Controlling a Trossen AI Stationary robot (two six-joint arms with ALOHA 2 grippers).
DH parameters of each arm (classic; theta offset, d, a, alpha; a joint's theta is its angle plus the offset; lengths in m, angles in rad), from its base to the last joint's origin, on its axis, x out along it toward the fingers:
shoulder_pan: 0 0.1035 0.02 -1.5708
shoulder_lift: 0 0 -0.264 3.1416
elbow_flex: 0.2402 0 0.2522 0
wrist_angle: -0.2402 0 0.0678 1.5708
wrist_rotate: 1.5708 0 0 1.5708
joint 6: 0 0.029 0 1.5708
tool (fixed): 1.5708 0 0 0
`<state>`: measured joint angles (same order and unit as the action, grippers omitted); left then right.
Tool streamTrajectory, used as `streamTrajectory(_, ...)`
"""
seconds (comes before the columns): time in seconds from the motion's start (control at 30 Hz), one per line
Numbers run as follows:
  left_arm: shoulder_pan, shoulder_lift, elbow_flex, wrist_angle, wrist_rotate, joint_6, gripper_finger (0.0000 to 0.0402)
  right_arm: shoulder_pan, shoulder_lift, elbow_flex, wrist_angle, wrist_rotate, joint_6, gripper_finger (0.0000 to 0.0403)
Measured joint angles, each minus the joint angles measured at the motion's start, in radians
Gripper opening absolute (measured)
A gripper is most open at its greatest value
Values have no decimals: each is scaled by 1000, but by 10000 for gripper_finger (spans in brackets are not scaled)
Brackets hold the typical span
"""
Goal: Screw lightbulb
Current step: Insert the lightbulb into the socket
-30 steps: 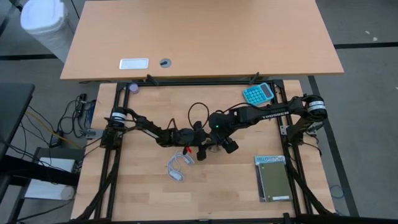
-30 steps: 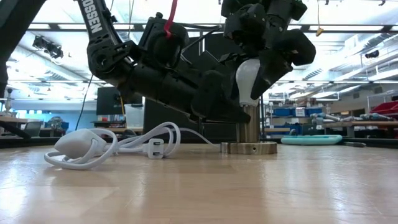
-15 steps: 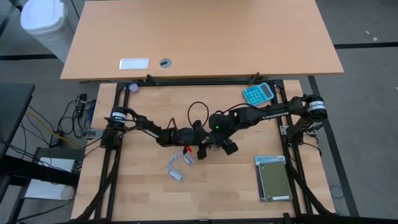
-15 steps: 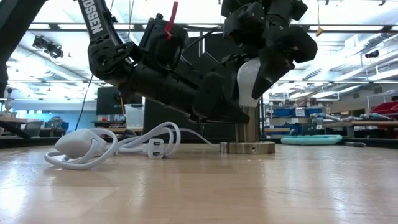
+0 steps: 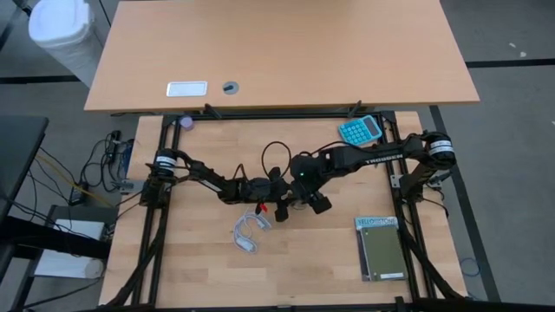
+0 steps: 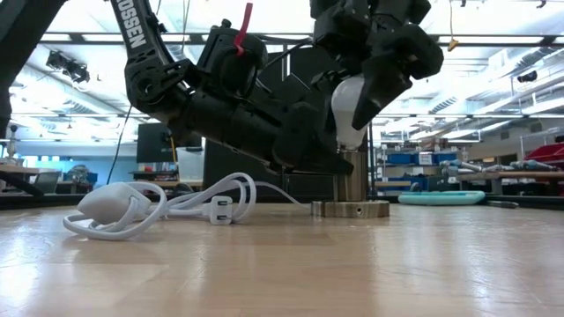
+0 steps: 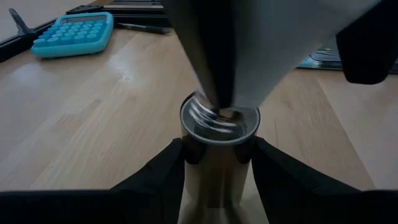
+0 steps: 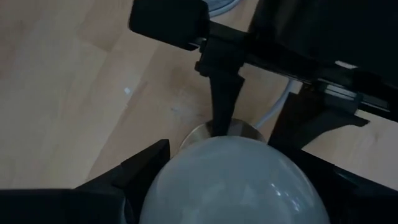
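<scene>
Two grippers at mid-table, one job each. Left gripper [image 7: 217, 168] clamped tight round the socket [image 7: 219, 127], presumably to stop it turning. Right gripper [image 6: 374, 66] pinching the bulb [image 6: 349, 106] from above, tilted, screw base meeting the socket mouth, apparently for threading in. Smooth matt white pear-shaped glass; ridged silvery thread; polished metal cylinder on a round flat foot [image 6: 352, 209]. Pale grained wood table [image 5: 303, 251].

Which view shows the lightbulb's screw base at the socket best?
Left wrist view: the lightbulb narrows into the socket mouth. Low view shows its profile; right wrist view only its dome; high view hides it under the arms.
</scene>
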<state>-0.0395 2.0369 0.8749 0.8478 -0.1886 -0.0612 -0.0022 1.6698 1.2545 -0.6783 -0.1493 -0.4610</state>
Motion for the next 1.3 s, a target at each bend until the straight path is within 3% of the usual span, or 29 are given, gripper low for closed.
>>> streamTrajectory(0.5, 0, 0, -1, 11, 6, 5, 174, -28, 46, 18, -21, -40, 15, 265)
streamTrajectory(0.77, 1, 0, -1, 12, 0, 4, 174, -41, 47, 23, -28, -4, 52, 268)
streamTrajectory(1.3, 0, 0, -1, 13, -16, 0, 174, -44, 46, 68, -38, 120, 394, 268)
